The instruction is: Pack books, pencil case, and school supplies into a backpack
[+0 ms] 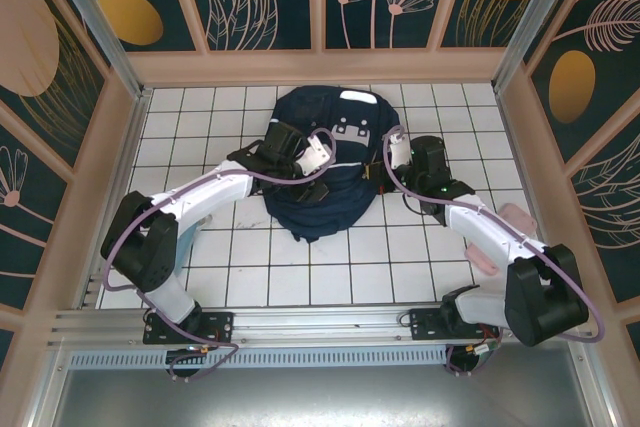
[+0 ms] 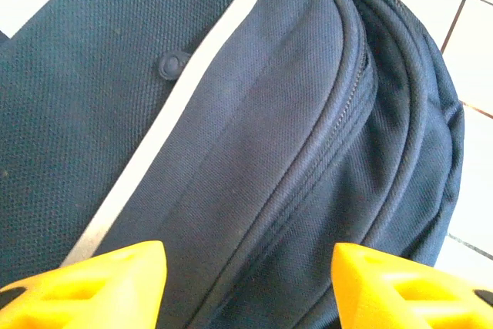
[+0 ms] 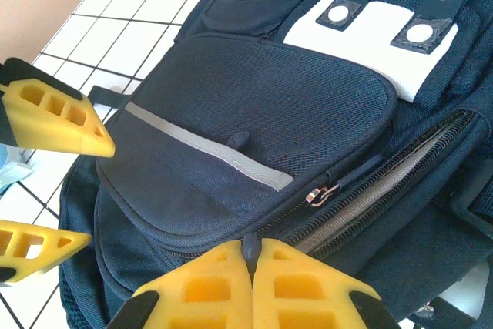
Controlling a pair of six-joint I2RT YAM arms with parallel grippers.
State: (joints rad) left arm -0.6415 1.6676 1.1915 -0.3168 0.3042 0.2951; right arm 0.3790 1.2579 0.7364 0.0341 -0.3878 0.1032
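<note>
When viewed from above, the backpack (image 1: 300, 112) is found on the table (image 1: 250, 267), its long axis running away from both arms. From the left wrist, left fingers (image 2: 100, 283) are held apart over its front. From the right wrist, right fingers (image 3: 208, 290) are clamped on a zip tab (image 3: 250, 243).

The white-tiled table (image 1: 240, 277) carries the navy backpack (image 1: 305, 112) at its middle and a pink item (image 1: 517, 215) near its right edge.

The tiled table (image 1: 250, 277) is taken in from high above and behind the arm bases. The backpack (image 1: 320, 212), shared by all three views, is seen close up just ahead of the left claw (image 2: 248, 267) and the right claw (image 3: 253, 258).
</note>
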